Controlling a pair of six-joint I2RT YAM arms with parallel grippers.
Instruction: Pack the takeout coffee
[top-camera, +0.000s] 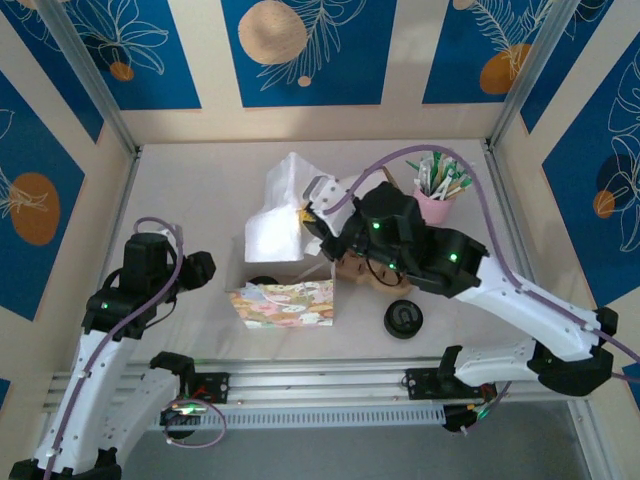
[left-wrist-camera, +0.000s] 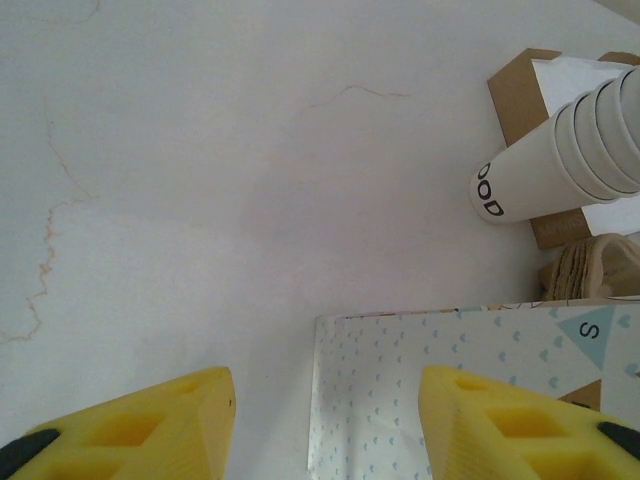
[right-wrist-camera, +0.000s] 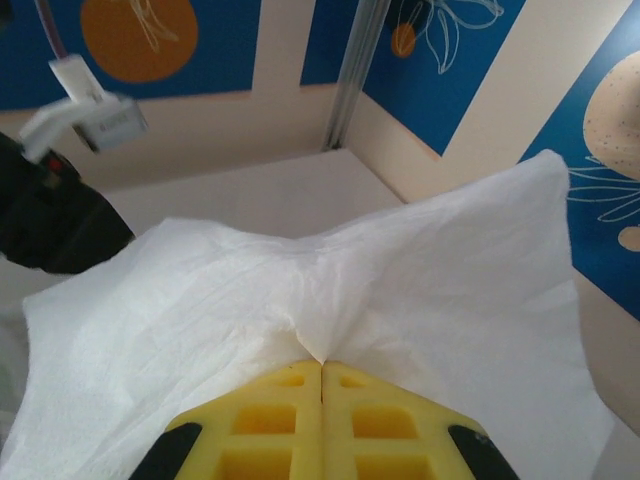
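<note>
The takeout coffee (top-camera: 404, 319) shows from above as a round black lid inside a patterned paper bag, and the lid hides its cup. Near the table's middle, my right gripper (top-camera: 312, 212) is shut on a big sheet of white tissue paper (top-camera: 285, 205). In the right wrist view the yellow fingertips (right-wrist-camera: 290, 385) meet and pinch a fold of that paper (right-wrist-camera: 330, 290). Over at the left my left gripper (top-camera: 203, 268) is open. In its wrist view it (left-wrist-camera: 325, 395) hangs over the table and the edge of the patterned paper bag (left-wrist-camera: 450, 390), with nothing between the fingers.
The patterned bag (top-camera: 285, 303) stands open by a brown box (top-camera: 285, 268) with white paper in it. A stack of lidless cream cups (left-wrist-camera: 560, 160) stands upright beside the box (left-wrist-camera: 520, 85). At the back right stands a pink cup of stirrers (top-camera: 436, 195).
</note>
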